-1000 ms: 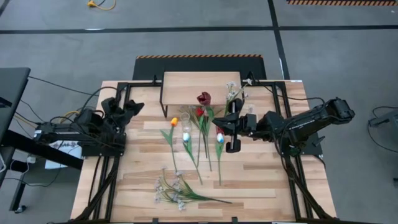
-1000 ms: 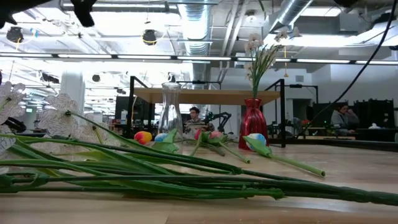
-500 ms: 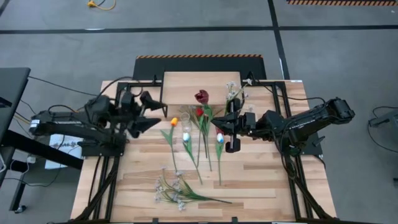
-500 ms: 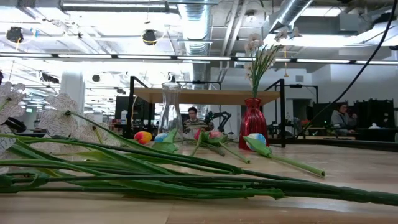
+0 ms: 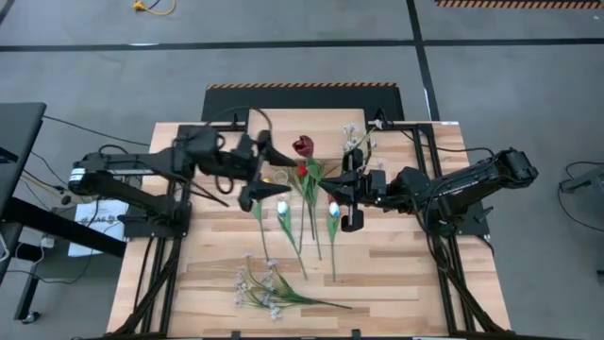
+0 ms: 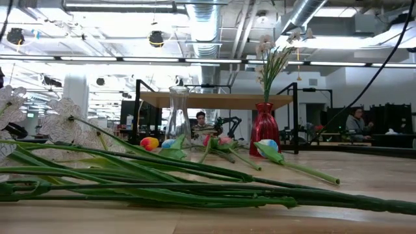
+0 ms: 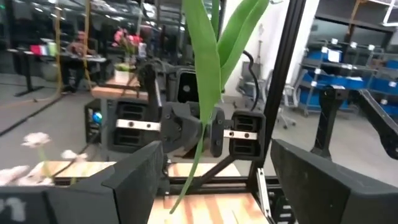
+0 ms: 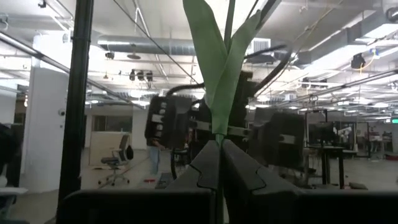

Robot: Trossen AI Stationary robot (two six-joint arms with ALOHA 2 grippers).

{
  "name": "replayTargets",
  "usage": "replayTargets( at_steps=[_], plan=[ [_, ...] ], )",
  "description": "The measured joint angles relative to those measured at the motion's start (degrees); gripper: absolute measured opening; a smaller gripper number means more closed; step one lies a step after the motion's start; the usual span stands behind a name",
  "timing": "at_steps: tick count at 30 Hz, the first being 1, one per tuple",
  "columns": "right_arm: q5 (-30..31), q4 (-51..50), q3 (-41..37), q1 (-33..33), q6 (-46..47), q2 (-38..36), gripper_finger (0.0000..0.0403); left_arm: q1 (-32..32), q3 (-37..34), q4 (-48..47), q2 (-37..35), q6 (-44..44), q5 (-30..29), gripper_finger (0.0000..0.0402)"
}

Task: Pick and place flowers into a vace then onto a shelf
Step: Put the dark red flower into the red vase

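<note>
My right hand [image 5: 330, 195] pinched a tulip stem [image 8: 219, 74]; my left hand [image 5: 267, 173] reached wide beside it. Most flowers [image 5: 283, 227] lay on the desk [image 5: 396, 274], unvased.

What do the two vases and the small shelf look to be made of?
The clear vase looks like glass or clear plastic: the room shows through it. The red vase seems tinted glass, glossy with bright highlights, though glazed ceramic is possible. The shelf has a pale wood board, matte with visible grain from above, on thin black legs that look like metal.
</note>
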Motion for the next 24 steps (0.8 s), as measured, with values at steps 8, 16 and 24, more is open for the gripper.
replayTargets(
  at_steps=[8, 16, 24],
  plan=[
    [0.0, -2.6, 0.4, 0.0, 0.5, 0.2, 0.0, 0.0, 4.8, 1.5, 6.6, 1.0, 1.9, 0.0287],
    [0.0, -3.9, 0.4, 0.0, 1.1, 0.3, 0.0, -0.1, 5.9, 5.7, 8.3, 2.1, 3.1, 0.0287],
    [0.0, -4.7, 0.4, 0.0, 1.1, 0.3, 0.0, -0.1, 5.9, 7.4, 8.3, 2.8, 2.8, 0.0265]
  ],
)
